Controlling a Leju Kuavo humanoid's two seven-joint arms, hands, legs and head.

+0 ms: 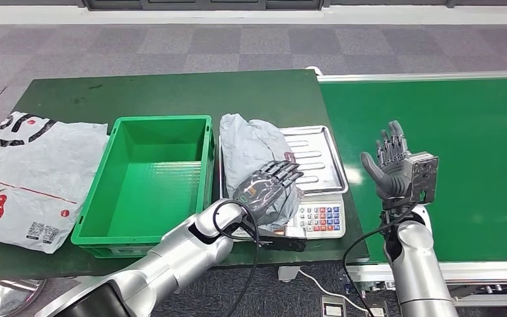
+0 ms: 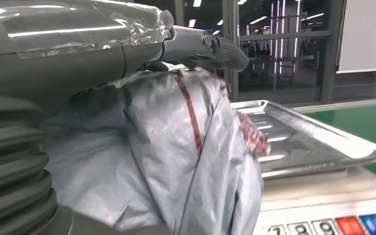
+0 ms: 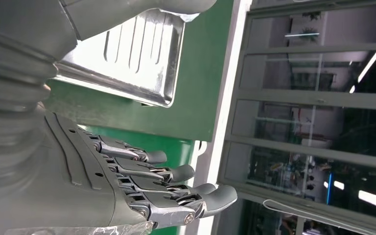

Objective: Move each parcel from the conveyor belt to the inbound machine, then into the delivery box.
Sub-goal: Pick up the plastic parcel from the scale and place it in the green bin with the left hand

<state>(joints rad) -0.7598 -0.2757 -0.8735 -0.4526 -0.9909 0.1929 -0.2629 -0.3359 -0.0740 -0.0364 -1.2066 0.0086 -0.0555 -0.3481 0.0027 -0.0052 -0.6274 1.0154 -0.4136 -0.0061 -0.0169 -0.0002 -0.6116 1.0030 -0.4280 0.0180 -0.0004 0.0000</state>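
Head view — we see our left hand [image 1: 269, 188] grasping the grey parcel [image 1: 254, 148] on the scale's steel tray [image 1: 317, 158] beside the green box [image 1: 148, 178], right hand [image 1: 396, 168] released over the conveyor belt [image 1: 462, 145], left wrist view, parcel crumpled under our fingers [image 2: 210, 46], right wrist view — fingers [image 3: 176, 188] spread, holding nothing.

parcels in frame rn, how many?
2. A grey parcel lies on the scale tray, with the left robot hand on it. A white printed parcel lies flat on the table, left of the green box. The belt carries none.

Crate [image 1: 146, 177] interior free; parcel [image 1: 254, 155] covers scale tray [image 1: 317, 155] left; belt [image 1: 436, 152] open.
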